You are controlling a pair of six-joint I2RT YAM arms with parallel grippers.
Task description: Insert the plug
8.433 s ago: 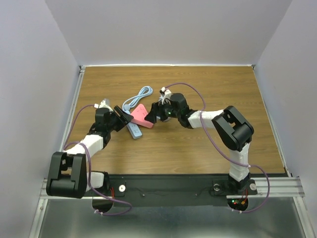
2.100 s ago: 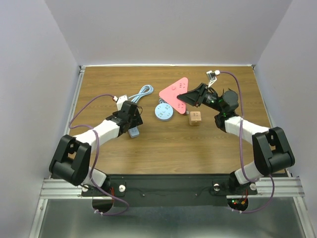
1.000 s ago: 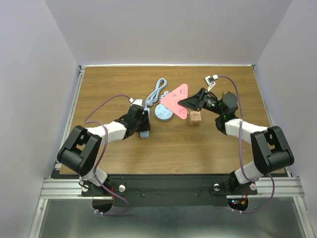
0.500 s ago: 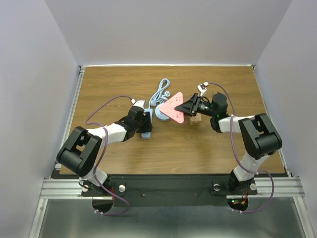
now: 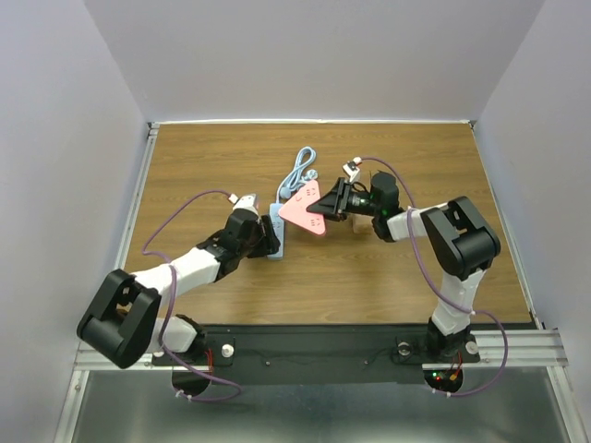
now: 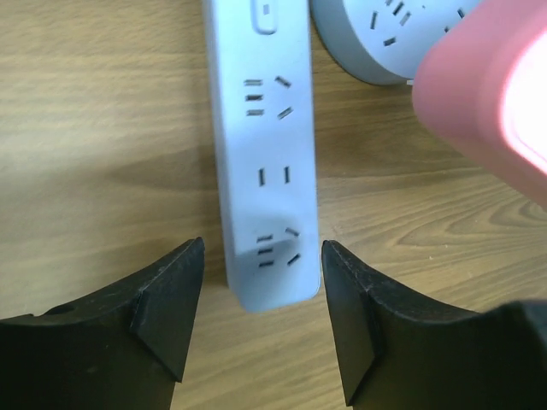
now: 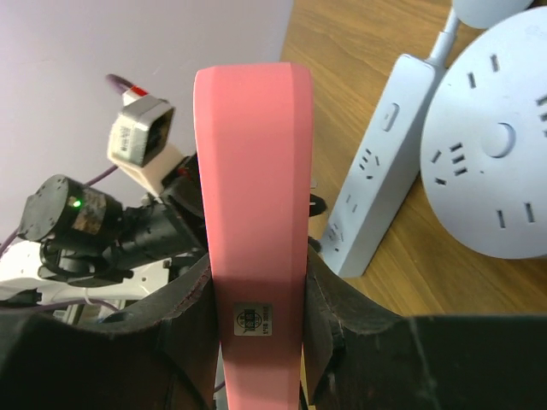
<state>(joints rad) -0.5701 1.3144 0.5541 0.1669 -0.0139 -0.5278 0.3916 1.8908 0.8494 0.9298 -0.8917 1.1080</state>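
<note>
My right gripper is shut on a pink triangular plug, holding it roughly flat above the table. From above, the plug hangs just right of the white power strip. My left gripper is open at the strip's near end. The strip lies flat, its end between the two black fingers with a small gap on each side. The pink plug shows at the upper right of the left wrist view. In the top view, my right gripper sits to the right of the plug.
A round pale-blue socket lies beside the strip, mostly under the plug in the top view. A coiled blue cable runs back from the strip. A small wooden block sits under the right arm.
My right arm has carried the pink plug leftward, over the round socket and close to the strip. My left gripper is about as open as before, at the strip's near end.
</note>
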